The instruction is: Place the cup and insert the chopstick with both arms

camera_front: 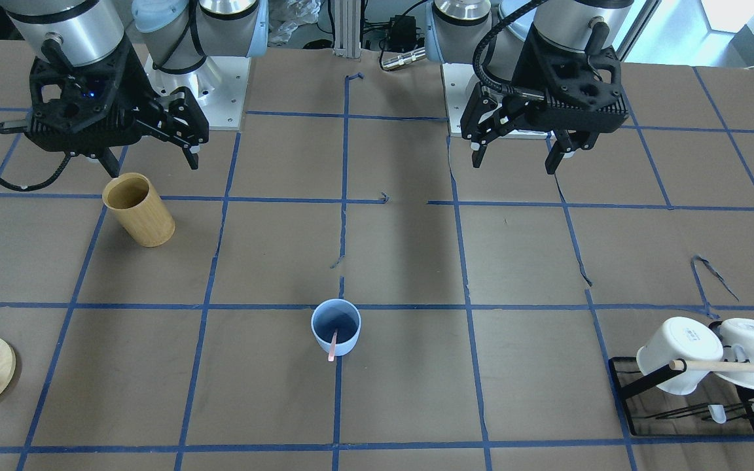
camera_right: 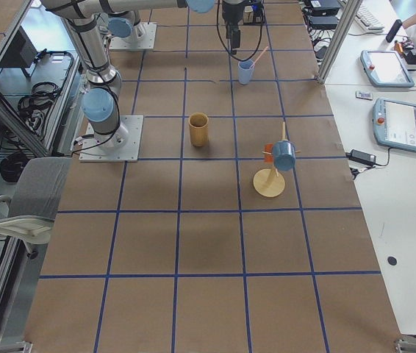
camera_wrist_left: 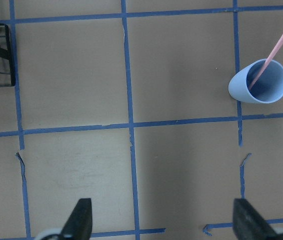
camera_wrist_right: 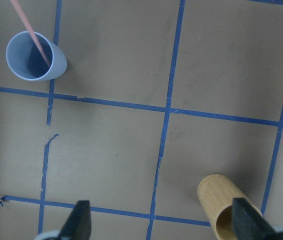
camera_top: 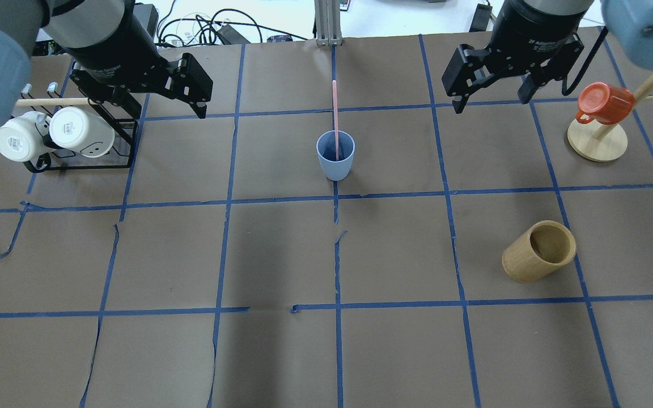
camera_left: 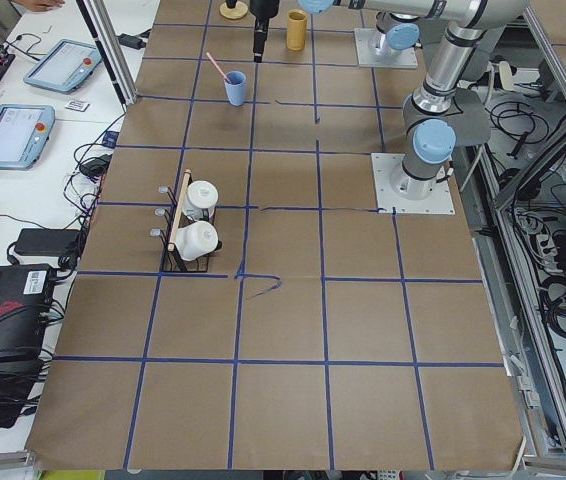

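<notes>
The light blue cup (camera_top: pixel 335 164) stands upright at the middle of the table, also in the front view (camera_front: pixel 345 322). One pale pink chopstick (camera_top: pixel 335 107) leans inside it, its top past the rim (camera_front: pixel 332 348). My left gripper (camera_top: pixel 168 110) is open and empty, high above the table, left of the cup (camera_wrist_left: pixel 241 90). My right gripper (camera_top: pixel 492 102) is open and empty, high and right of the cup (camera_wrist_right: pixel 56 65). Both wrist views show the chopstick (camera_wrist_left: pixel 281 37) (camera_wrist_right: pixel 24 17) in the cup, far from the fingers.
A tan wooden cylinder (camera_top: pixel 536 255) stands on the right side, below my right gripper (camera_front: pixel 153 165). White mugs on a black rack (camera_top: pixel 49 133) with a long wooden dowel (camera_top: pixel 49 102) stand far left. An orange mug on a wooden stand (camera_top: pixel 604 105) is far right.
</notes>
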Tool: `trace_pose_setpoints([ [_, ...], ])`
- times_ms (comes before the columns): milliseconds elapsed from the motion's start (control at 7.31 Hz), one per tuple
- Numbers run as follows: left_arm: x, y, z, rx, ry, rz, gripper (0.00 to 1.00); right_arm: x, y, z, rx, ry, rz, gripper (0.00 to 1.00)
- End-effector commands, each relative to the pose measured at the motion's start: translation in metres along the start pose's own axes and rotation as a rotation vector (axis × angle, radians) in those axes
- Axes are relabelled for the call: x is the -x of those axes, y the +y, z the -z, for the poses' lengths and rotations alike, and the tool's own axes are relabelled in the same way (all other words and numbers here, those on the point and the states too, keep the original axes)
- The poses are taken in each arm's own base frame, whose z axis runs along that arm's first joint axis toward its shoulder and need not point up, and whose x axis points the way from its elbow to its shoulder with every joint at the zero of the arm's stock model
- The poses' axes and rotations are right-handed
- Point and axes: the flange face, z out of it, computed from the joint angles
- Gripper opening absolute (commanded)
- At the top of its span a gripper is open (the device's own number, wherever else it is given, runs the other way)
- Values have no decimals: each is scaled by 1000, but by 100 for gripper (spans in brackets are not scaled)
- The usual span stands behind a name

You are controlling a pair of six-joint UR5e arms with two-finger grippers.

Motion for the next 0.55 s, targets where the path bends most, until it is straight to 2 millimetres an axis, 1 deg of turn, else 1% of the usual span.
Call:
trace_pose_setpoints([
  [0, 0, 0, 1, -1, 2, 0, 100, 0, 6, -2, 5, 4, -4, 100],
  [411, 0, 1, 0, 1, 2, -1, 100, 0, 7, -2, 1, -3, -10, 100],
])
